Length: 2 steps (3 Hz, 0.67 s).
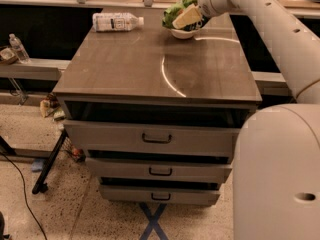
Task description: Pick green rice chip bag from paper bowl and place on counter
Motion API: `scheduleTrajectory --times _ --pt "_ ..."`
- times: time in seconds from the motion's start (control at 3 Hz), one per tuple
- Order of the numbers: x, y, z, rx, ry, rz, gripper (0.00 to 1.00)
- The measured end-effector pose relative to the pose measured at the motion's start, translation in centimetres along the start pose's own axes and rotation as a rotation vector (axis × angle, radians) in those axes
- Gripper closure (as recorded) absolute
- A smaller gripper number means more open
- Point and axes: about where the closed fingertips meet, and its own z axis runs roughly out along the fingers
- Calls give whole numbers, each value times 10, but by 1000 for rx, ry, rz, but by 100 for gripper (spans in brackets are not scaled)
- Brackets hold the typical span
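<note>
The green rice chip bag (172,12) lies crinkled in the white paper bowl (183,33) at the far right of the counter (150,66). The bag spreads wider than the bowl. My gripper (186,18), pale and at the end of the white arm (260,14), lies over the right half of the bag and covers part of it. The arm reaches in from the right.
A white-labelled plastic bottle (116,21) lies on its side at the far left of the counter. The cabinet's three drawers (156,138) stand slightly pulled out. My white body (280,174) fills the lower right. A pale shelf (30,69) with a small bottle runs at the left.
</note>
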Motion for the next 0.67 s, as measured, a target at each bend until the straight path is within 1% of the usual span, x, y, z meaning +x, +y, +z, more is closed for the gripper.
scheduleTrajectory --times 0.33,0.67 --pt "8 -5 15 -12 -17 32 17" --pt "18 -3 24 -58 -60 82 49"
